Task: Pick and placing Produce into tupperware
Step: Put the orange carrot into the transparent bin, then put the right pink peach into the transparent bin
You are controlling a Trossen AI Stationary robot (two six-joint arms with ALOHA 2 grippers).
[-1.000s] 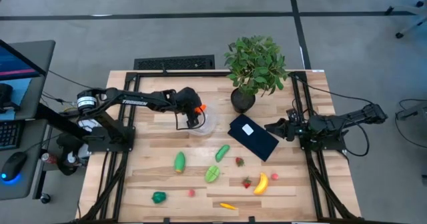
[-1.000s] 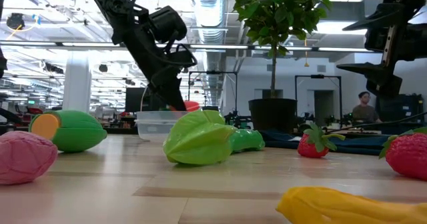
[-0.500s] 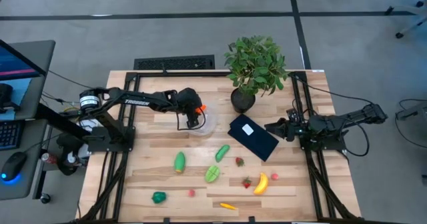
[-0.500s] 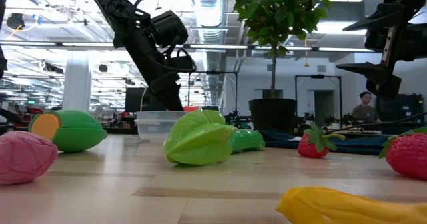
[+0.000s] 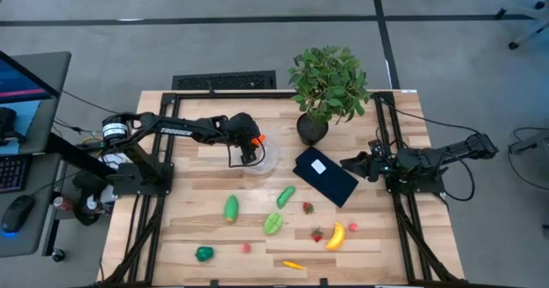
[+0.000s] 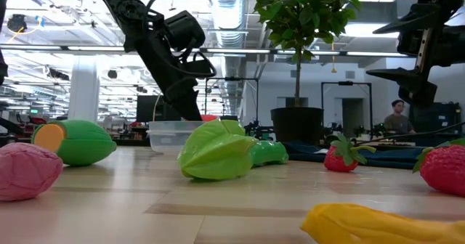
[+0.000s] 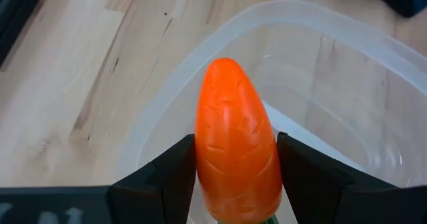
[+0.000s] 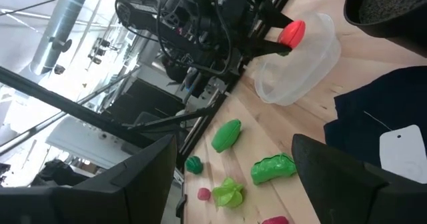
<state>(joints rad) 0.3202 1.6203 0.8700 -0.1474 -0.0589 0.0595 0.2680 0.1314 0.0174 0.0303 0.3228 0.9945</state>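
Pale wood table [image 5: 171, 228], glossy tapered carrot [image 7: 237, 141]

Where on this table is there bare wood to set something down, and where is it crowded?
Bare wood lies along the table's left side, beside the left arm's base, and in the front-right corner past the banana. The middle front is crowded with scattered produce. The back is taken by the tupperware, plant and blue mat.

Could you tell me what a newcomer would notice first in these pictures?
Probably the orange carrot clamped in the left gripper, poised over the clear tupperware near the table's middle. Next, the leafy potted plant at the far edge, and toy produce scattered across the near half, like the yellow banana.
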